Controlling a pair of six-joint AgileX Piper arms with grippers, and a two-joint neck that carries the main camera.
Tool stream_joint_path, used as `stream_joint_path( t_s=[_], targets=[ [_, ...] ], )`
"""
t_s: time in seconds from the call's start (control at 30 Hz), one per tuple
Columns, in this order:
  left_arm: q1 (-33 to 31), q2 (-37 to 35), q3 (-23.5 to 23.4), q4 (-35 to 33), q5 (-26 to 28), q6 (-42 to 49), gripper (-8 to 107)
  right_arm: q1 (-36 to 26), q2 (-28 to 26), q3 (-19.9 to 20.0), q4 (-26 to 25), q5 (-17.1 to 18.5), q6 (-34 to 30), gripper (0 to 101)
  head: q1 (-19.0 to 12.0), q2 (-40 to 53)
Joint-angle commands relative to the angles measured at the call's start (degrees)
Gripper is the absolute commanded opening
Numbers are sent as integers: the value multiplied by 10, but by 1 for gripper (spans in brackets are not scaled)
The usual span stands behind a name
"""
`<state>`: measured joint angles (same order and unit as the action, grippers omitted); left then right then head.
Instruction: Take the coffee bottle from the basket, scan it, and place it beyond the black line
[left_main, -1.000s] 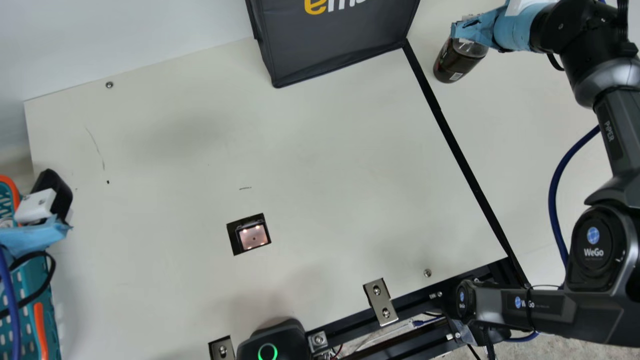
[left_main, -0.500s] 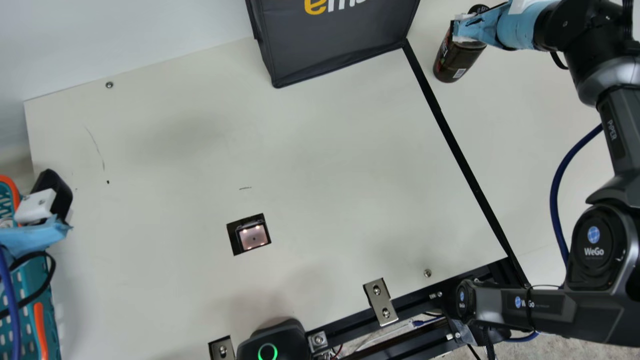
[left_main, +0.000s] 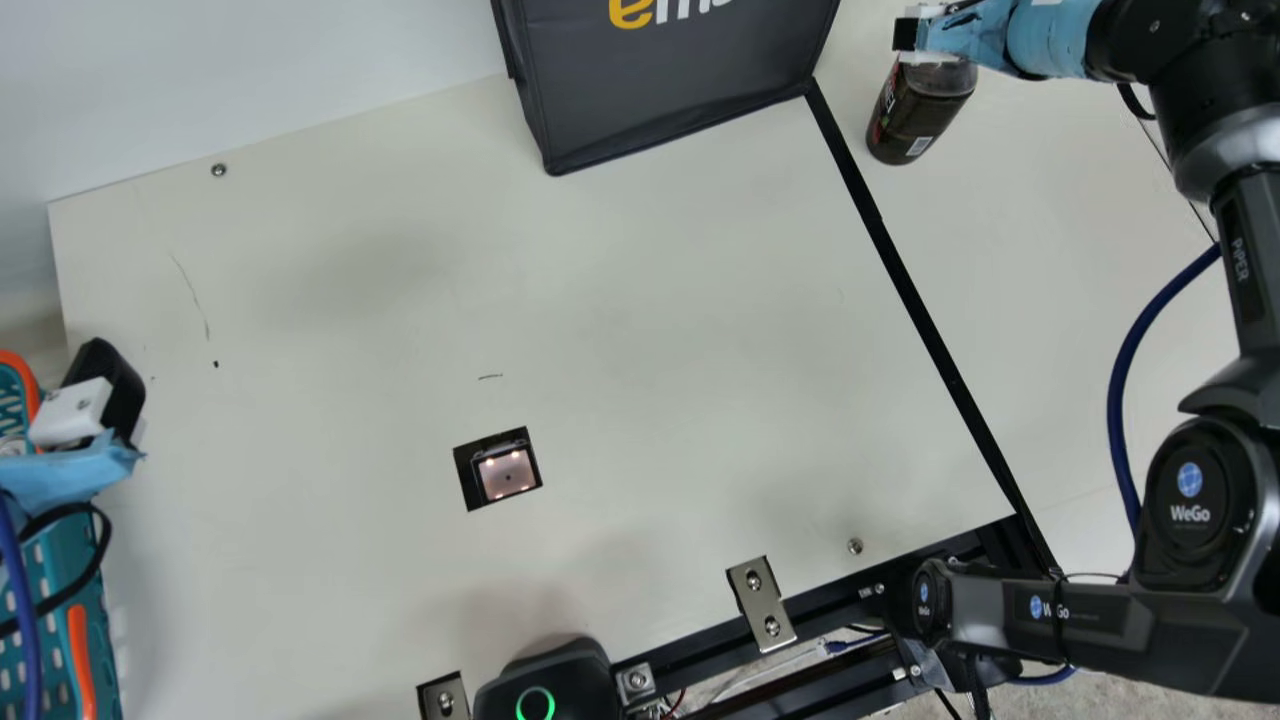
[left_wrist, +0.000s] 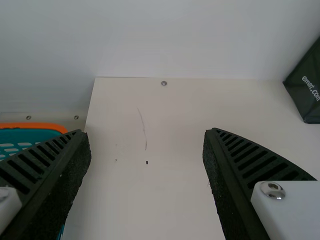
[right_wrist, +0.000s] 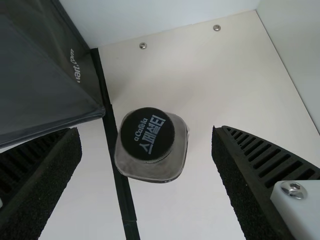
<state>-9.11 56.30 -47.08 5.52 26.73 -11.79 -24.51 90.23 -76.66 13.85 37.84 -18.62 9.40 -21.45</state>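
- Black line (left_main: 930, 325), main view: the coffee bottle (left_main: 915, 120) stands beyond it, far right, beneath the right fingers (left_main: 904, 34); left fingers (left_main: 117, 382) by the basket (left_main: 95, 580), left.
- Left wrist view: fingers parted, holding nothing.
- Right wrist view: fingers spread, bottle released.

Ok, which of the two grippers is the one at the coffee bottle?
The right gripper: its open fingers show on either side of the coffee bottle in its wrist view. The left gripper is open too, but by the teal basket.
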Motion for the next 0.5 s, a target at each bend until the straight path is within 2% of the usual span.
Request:
stream_joint_path(
  t_s=[0.0,0.47],
  targets=[
    [0,0,0,0,0,0,90,2,-5,-1,0,2,0,91,-15,-1],
    [0,0,0,0,0,0,90,40,-67,35,12,19,-4,91,-15,-1]
  ],
)
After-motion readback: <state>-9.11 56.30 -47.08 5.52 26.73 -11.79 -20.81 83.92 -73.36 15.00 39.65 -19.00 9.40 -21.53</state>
